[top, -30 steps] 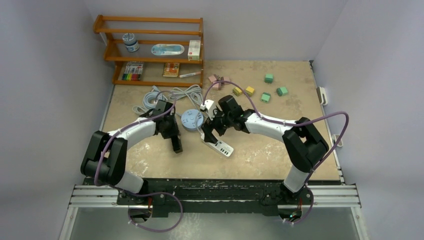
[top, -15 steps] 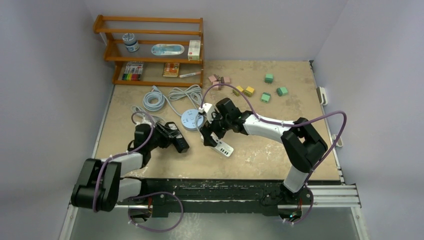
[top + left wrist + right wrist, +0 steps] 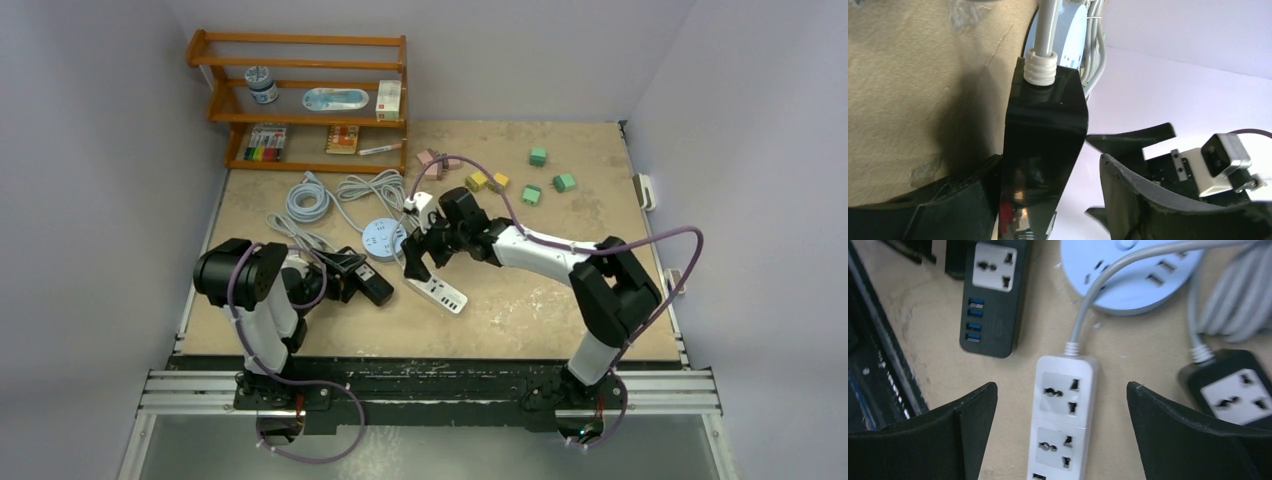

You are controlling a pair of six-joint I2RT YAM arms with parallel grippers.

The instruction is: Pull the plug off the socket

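No plug shows in any socket. A white power strip (image 3: 1063, 415) lies flat with two empty sockets. My right gripper (image 3: 1062, 387) hovers over it, open wide, its fingers on either side and clear of it. From above, the gripper (image 3: 416, 262) is over the strip's (image 3: 442, 294) far end. A black power strip (image 3: 378, 291) with USB ports (image 3: 990, 300) lies to its left. My left gripper (image 3: 1050, 160) is open around this black strip (image 3: 1043, 125), which rests against one finger (image 3: 948, 200), with a gap to the other (image 3: 1148, 200).
A round pale-blue socket hub (image 3: 383, 238) and coiled grey cables (image 3: 340, 190) lie behind the strips. Another black socket block (image 3: 1233, 390) sits right of the white strip. A wooden shelf (image 3: 300, 100) stands back left. Small coloured blocks (image 3: 540, 185) lie back right.
My left arm has lifted its elbow and its gripper now points right along the table. The black strip has shifted slightly right. My right gripper moved only slightly over the white strip.
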